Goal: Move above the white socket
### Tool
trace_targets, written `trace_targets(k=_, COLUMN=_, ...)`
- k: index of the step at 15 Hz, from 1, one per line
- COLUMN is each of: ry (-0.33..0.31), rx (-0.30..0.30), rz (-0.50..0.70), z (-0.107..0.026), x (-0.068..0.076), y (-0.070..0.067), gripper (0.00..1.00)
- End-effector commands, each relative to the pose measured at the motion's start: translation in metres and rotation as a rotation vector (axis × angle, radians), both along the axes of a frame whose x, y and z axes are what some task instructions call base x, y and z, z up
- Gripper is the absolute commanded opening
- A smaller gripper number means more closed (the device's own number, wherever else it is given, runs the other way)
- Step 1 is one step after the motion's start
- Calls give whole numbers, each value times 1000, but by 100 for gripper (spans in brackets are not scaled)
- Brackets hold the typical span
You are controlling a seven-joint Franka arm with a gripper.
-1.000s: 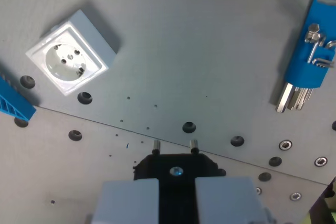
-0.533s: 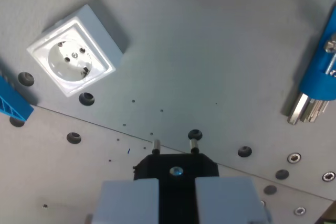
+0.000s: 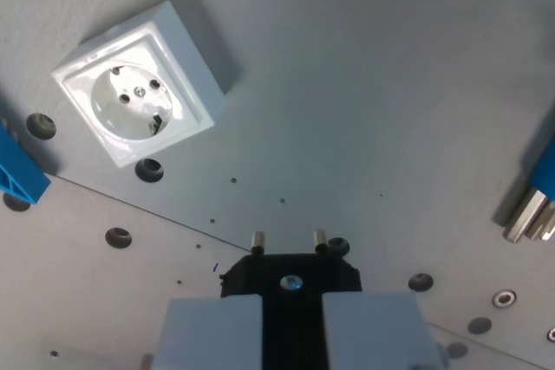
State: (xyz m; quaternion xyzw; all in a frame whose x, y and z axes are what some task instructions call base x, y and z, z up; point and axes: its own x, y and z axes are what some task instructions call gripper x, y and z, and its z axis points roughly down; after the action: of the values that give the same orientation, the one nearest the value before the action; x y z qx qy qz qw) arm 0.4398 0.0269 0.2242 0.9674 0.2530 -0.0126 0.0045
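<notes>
socket (image 3: 137,95): drifting right and growing in wrist view, so cam is closing in; not centred yet
hand (image 3: 290,322): gripping black plug (image 3: 290,276), pins pointing fwd
blue tool (image 3: 539,192): sliding off wrist view's right edge

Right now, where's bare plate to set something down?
Widest free patch: the plain grey plate between the socket and the blue holder. Crowded: the lower strip, dotted with holes, and around the blue part by the socket.

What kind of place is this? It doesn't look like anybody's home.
Probably a robotics lab or test bench. A grey metal plate with drilled mounting holes carries a loose white socket that is not in any wall, and the gripper holds a black plug over it, beside blue fixtures.
</notes>
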Motion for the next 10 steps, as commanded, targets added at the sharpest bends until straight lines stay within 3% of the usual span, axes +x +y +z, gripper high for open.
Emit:
trace_targets(k=1, ry=-85, rx=30, rz=166, z=-15, x=-5, y=6, gripper=0)
trace_targets(k=10, ry=-92, rx=34, rz=273, z=-55, x=-19, y=27, gripper=0)
